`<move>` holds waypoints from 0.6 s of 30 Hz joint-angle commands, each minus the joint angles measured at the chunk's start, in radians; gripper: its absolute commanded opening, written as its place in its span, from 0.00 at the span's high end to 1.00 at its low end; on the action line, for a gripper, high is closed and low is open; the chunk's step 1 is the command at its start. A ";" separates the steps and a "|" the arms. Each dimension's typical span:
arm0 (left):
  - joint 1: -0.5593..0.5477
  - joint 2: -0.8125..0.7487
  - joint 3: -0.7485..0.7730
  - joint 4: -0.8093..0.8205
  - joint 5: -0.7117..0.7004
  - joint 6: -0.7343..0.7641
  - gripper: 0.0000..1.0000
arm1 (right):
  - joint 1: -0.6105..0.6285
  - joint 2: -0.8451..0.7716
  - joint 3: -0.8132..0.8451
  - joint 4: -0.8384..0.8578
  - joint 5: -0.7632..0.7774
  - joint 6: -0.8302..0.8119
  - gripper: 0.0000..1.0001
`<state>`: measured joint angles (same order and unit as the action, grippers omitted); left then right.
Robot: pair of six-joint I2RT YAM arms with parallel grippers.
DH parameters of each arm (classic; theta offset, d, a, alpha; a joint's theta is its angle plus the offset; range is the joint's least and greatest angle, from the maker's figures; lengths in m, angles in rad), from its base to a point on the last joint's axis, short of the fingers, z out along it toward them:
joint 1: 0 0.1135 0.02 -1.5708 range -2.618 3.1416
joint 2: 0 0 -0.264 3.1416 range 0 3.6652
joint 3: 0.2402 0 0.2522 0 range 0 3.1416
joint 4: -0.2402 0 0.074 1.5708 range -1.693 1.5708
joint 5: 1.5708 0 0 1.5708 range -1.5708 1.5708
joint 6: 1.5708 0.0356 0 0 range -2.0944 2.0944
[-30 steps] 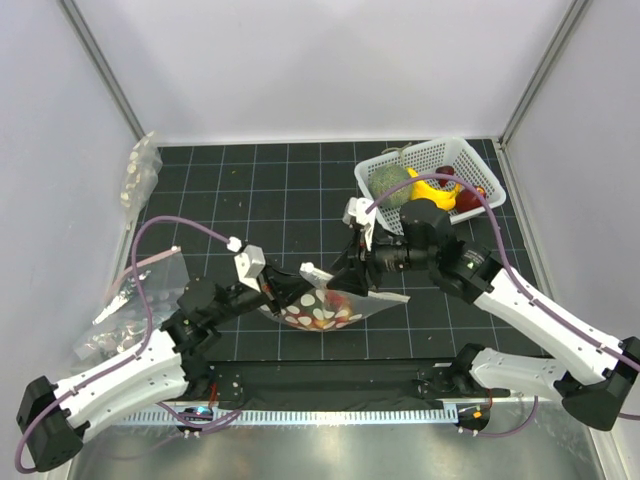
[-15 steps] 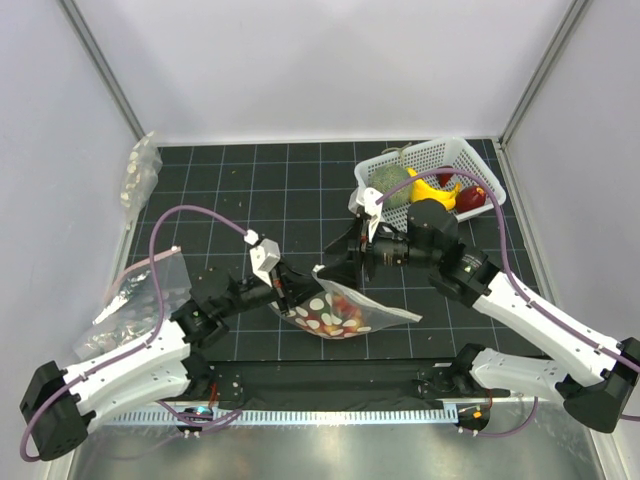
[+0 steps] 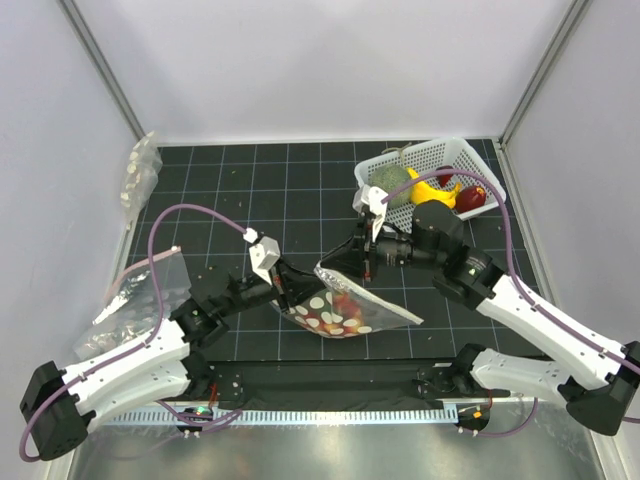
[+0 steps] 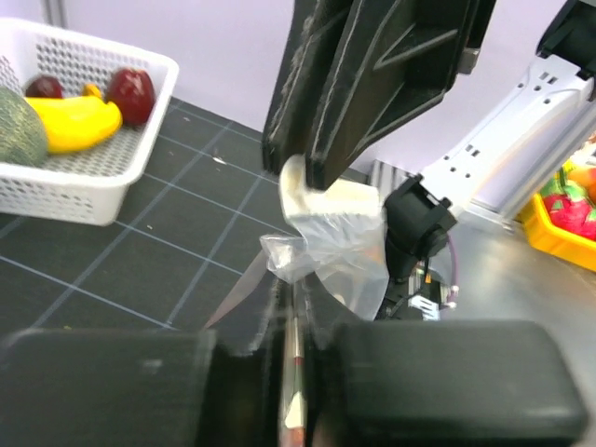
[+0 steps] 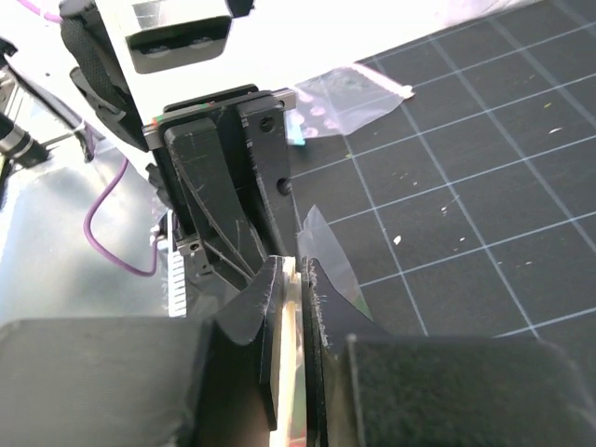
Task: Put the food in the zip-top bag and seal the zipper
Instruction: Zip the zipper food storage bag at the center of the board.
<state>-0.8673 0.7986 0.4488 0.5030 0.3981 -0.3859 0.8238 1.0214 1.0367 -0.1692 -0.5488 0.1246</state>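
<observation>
Left claw (image 3: 286,292) is clamped on one end of the mouth of the zip-top bag (image 3: 372,318). In its wrist view we see both fingers pressed together on the clear film. Right claw (image 3: 334,266) faces it, just beside it, and is also closed on the bag mouth. In its own view we see a thin pale strip, which we take for the zipper (image 5: 291,372), pinched between the two fingers. The mouth edge runs from the claws down to a free corner at the right, with the dotted body of the bag hanging below and to the right of them. We cannot tell whether its lower edge touches the counter (image 3: 250,190).

We see the food (image 3: 341,302) inside the bag, a red cluster just under the right claw and to the right of the left claw.

Behind the right claw, well apart from the bag, a white basket (image 3: 478,163) holds a yellow banana (image 3: 432,188), a green vegetable (image 3: 393,184) and a dark red fruit (image 3: 474,197). Far to the left of the left claw we see dotted clear bags (image 3: 150,282) lying flat on the counter.
</observation>
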 commanded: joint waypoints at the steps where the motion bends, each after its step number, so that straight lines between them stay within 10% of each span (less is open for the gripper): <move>1: 0.002 -0.027 0.028 0.055 -0.015 0.004 0.84 | 0.008 -0.069 0.000 0.031 0.050 0.006 0.97; 4: 0.002 -0.026 0.030 0.057 -0.004 0.005 0.76 | 0.006 -0.118 -0.023 0.054 0.084 0.018 0.99; 6: 0.002 -0.027 0.031 0.055 -0.008 0.010 0.88 | 0.006 -0.136 -0.029 0.059 0.081 0.030 0.97; 8: 0.002 -0.026 0.033 0.054 -0.010 0.012 0.99 | 0.008 -0.133 -0.018 0.040 0.057 0.033 0.72; 14: 0.002 -0.032 0.031 0.052 -0.007 0.015 1.00 | 0.006 -0.119 -0.009 -0.009 0.049 0.017 0.65; 18: 0.002 -0.036 0.028 0.054 -0.007 0.016 1.00 | 0.006 -0.126 -0.018 -0.016 0.055 0.001 0.40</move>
<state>-0.8673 0.7860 0.4488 0.5041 0.3882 -0.3832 0.8238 0.9054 1.0065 -0.1970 -0.4969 0.1421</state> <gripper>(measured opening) 0.012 0.560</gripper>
